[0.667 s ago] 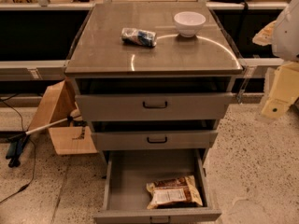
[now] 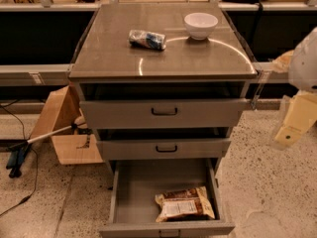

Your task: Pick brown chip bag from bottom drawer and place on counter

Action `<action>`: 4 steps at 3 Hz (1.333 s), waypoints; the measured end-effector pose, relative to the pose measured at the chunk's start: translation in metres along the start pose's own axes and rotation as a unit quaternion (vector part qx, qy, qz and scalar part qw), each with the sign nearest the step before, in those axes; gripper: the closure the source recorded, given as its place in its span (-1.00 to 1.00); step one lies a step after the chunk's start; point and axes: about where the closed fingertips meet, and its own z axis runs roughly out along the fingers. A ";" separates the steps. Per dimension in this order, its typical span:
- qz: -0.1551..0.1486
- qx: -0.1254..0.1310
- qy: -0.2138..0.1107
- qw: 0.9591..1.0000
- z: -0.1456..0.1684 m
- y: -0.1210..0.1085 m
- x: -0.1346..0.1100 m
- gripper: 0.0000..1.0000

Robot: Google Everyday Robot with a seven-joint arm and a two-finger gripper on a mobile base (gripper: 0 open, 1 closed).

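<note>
Above a speckled floor (image 2: 267, 182), the shiny grey-brown bench (image 2: 114, 53) is carrying a white bowl (image 2: 200, 25) and a crumpled blue-and-white packet (image 2: 147, 39). The deep grey bottom drawer (image 2: 143, 192) is standing open; the glossy dark-brown chip bag (image 2: 185, 205) is lying front-right inside, its white label's print unreadable. The pale yellow gripper (image 2: 293, 125) is hanging right of the drawers; it is open.

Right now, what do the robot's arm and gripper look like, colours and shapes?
The gripper shows at the right edge of the view, beside the drawer cabinet. It is pale yellow and blocky, with a translucent strip on the side nearer the cabinet. Above it the arm is a smooth, rounded white shell. No cables show on either.
</note>
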 end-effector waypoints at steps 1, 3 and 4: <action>0.021 -0.027 -0.011 0.999 0.031 0.007 0.017 -1.00; 0.057 -0.035 -0.006 0.998 0.128 0.035 0.054 -1.00; 0.057 -0.035 -0.006 0.998 0.128 0.035 0.054 -1.00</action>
